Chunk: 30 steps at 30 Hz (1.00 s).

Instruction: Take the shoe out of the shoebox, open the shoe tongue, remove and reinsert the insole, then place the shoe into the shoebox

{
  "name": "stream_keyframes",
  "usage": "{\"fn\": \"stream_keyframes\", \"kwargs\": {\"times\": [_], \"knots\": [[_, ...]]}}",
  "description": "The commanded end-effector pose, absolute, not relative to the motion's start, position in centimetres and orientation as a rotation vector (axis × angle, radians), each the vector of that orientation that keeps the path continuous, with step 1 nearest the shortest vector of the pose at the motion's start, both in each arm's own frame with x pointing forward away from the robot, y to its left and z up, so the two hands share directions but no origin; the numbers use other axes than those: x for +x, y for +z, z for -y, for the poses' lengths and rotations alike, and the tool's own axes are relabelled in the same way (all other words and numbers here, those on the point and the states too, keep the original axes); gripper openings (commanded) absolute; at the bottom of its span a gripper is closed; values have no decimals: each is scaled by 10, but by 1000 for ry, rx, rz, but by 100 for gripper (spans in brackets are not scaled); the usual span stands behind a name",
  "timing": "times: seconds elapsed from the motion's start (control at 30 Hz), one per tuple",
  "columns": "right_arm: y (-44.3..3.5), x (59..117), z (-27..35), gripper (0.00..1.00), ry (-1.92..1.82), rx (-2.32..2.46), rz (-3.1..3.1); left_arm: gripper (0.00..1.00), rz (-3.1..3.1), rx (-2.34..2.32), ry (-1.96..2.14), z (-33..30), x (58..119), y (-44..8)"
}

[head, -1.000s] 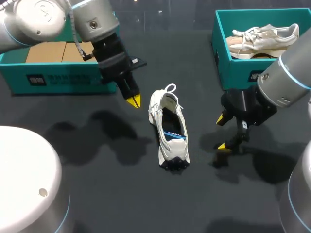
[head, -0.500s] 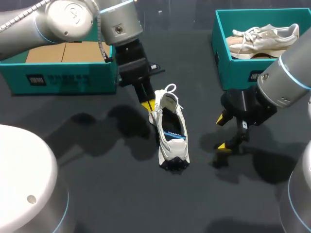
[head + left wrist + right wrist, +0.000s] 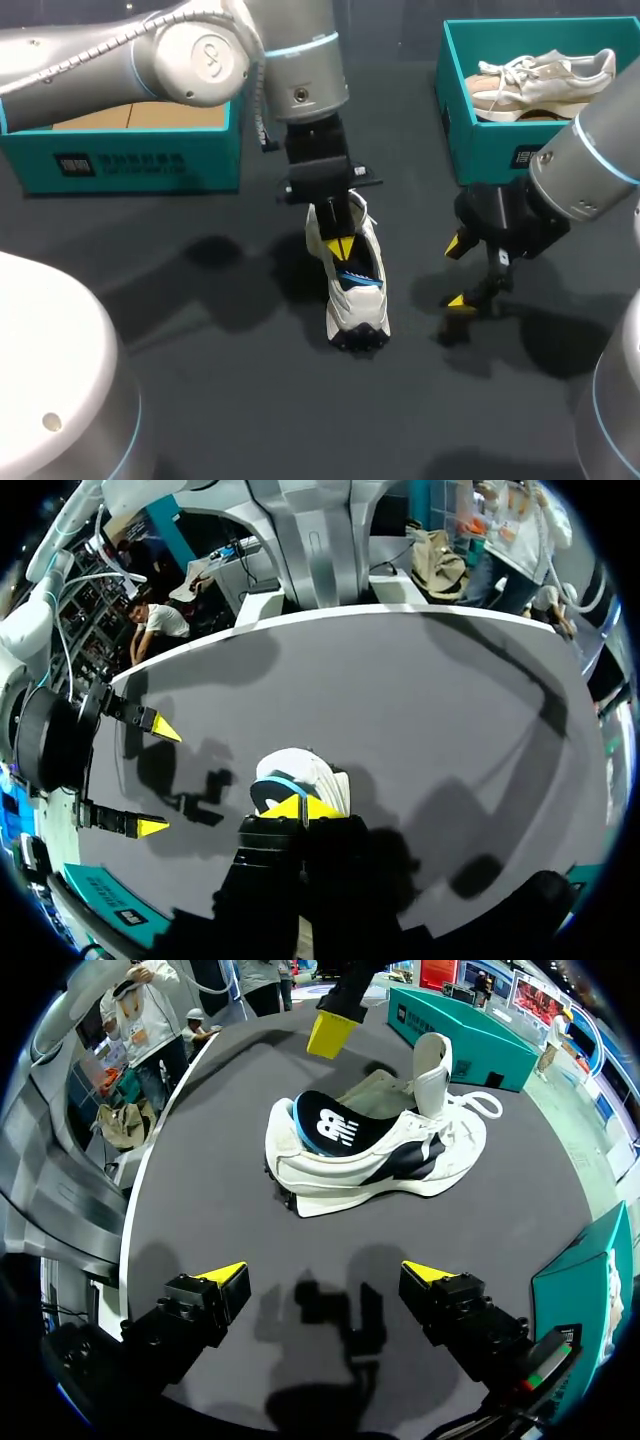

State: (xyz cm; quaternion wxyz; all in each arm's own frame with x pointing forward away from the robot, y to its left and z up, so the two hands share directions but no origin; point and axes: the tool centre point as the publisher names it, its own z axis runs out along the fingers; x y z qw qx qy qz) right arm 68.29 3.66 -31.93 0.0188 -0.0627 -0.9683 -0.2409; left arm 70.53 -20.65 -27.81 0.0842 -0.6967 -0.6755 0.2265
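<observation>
– Grippers first: left gripper [image 3: 301, 807] has its yellow tips pressed together with nothing between them. It hangs over the opening of the shoe [image 3: 360, 1155] and, going by the right wrist view, isn't touching it. Right gripper [image 3: 328, 1278] is spread wide and holds nothing. It sits near the shoe's right side, apart from it.
– Shoe where?
– Out of the box, upright on its sole on the table [image 3: 200, 400], heel toward the robot. Tongue [image 3: 432, 1065] stands up, dark insole [image 3: 325, 1125] shows at the heel end.
– Handling?
– My read: light, soft upper, stiffer sole. It will likely skid if pushed from one side only. Insole is probably thin, floppy and snug in the footbed. Pinch its heel edge with the left gripper and peel upward, don't yank. Right gripper should clamp the heel sidewall or sole to pin the shoe. Loose laces [image 3: 480, 1105] at the toe end could snag a finger.
– Room?
– Only the two grippers are close to the shoe. Left shoebox [image 3: 130, 160], cardboard showing inside, sits beyond the toe and off to the shoe's left. Right shoebox [image 3: 480, 140] holds a beige shoe [image 3: 545, 85], beyond the toe and to the right. Both are well apart from the shoe. Table edge past the heel isn't close. For the return, the shoe has to be lifted over the box wall. Toe-first tilt looks easiest.
</observation>
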Motion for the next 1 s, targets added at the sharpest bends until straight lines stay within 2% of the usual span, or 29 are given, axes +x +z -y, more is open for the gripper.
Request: {"fn": "stream_keyframes", "kwargs": {"times": [0.03,0.37,1.0], "knots": [[-320,681,-37,100,-747,-196,3010,0,2008,-2085,643,212,696,-282],[-320,681,-37,100,-747,-196,3010,0,2046,-2093,589,229,676,-306],[-320,681,-37,100,-747,-196,3010,0,2110,-2014,581,233,691,-326]]}}
